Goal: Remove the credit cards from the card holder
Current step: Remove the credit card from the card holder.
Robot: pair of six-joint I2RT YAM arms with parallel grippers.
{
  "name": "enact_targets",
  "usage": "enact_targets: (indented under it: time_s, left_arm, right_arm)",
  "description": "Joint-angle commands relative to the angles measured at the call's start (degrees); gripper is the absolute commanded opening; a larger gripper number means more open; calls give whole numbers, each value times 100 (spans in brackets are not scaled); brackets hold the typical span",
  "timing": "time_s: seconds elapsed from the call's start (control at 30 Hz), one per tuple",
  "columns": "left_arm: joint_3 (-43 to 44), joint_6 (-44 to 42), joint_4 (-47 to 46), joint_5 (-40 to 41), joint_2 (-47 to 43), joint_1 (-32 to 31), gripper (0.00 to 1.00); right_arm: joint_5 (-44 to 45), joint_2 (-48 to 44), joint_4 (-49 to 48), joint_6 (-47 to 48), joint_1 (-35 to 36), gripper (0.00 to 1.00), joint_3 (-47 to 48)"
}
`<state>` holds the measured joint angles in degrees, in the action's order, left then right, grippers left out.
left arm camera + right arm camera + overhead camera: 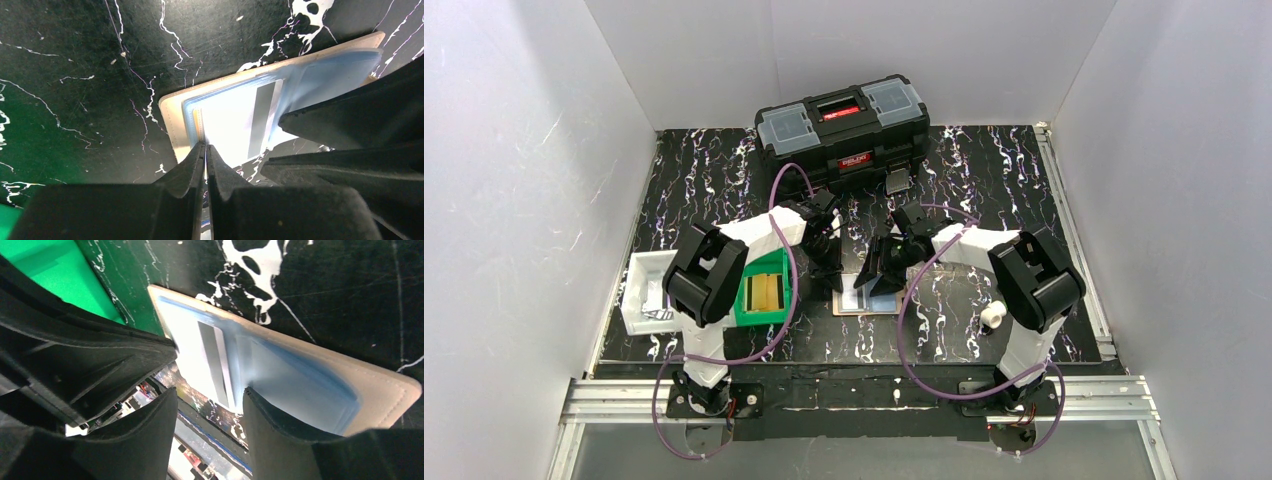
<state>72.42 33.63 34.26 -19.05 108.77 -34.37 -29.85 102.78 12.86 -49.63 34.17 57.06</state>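
Black counter (984,160) veined in white, pale walls around. At far left sits a white tray (636,290), then a green bin (769,318). At the back, the black toolbox (844,125) wears red labels too small to read. The card holder (172,117) lies open at centre, pale tan with blue sleeves. Its white credit card (235,120) shows a grey stripe and no legible writing. My left tool (205,148) is pinched closed on the card's corner. My right tool (209,395) gapes, one finger on the sleeves.
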Motion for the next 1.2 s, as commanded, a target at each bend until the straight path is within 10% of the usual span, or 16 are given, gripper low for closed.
enact_targets:
  time_s: [0.0, 0.83, 1.17]
  left_arm:
    - [-57, 14, 19, -14, 72, -26, 4]
    - [-55, 598, 213, 660, 522, -313, 0]
    - [-104, 590, 200, 655, 582, -307, 0]
  right_arm:
    - [-108, 189, -263, -56, 19, 58, -143]
    - [-608, -151, -1045, -215, -215, 49, -845]
    - [-1470, -103, -3184, -1012, -499, 42, -1773]
